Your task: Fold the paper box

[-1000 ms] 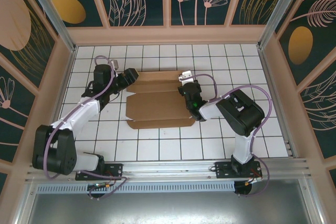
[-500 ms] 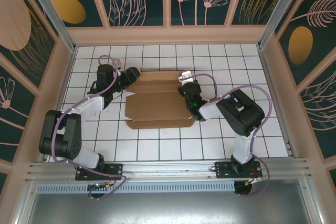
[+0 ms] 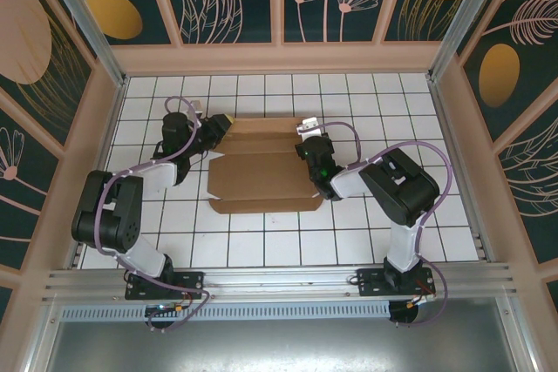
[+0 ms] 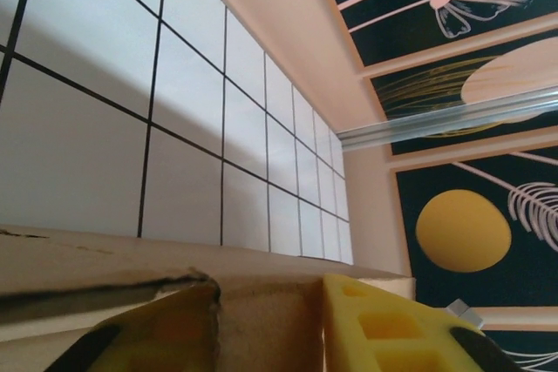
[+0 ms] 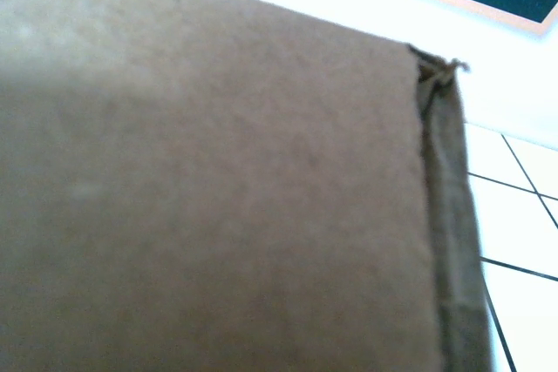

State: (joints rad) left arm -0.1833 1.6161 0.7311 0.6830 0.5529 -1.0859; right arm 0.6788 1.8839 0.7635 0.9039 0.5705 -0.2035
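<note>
The paper box (image 3: pixel 261 172) lies partly flat on the tabletop (image 3: pixel 366 233), toward its far edge. The left end effector (image 3: pixel 212 132) seems to grasp the far-left flap between its yellow fingers (image 4: pixel 375 328). The right end effector (image 3: pixel 312 156) is clenched at the box's right edge. The step in hand is likely folding that flap; next, it needs turning inward along its crease.

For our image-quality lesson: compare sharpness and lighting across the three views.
Top external: evenly lit, paper box sharp on the tiles. Left wrist: near yellow fingers soft, far tiles crisper. Right wrist: paper box blurred from closeness, its upper left washed pale.
</note>
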